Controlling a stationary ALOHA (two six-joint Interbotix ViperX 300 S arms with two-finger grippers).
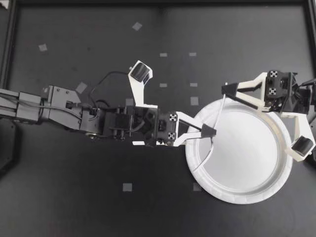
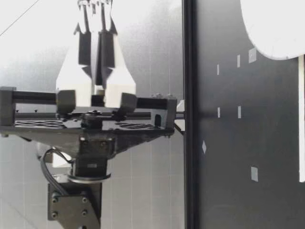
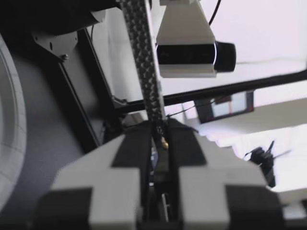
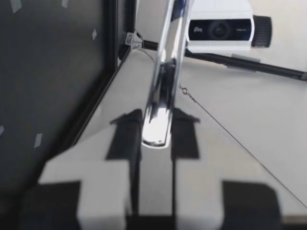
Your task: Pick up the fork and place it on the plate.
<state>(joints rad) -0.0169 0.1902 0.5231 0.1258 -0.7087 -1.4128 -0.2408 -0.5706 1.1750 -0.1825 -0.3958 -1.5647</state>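
My left gripper (image 1: pixel 209 131) is clenched on the fork (image 1: pixel 218 114), and my right gripper (image 1: pixel 226 90) pinches the same fork farther along its shiny handle (each wrist view shows both fingers pressed against it). The fork hangs in the air over the paper plate (image 1: pixel 232 200), close to the rim on my left arm's side, with one end reaching that rim. The plate lies by the right edge of the table (image 1: pixel 98 197). With two grips on one thin piece, an uneven pull could wrench it loose. Let go from this height, it may bounce off the rim onto the table.
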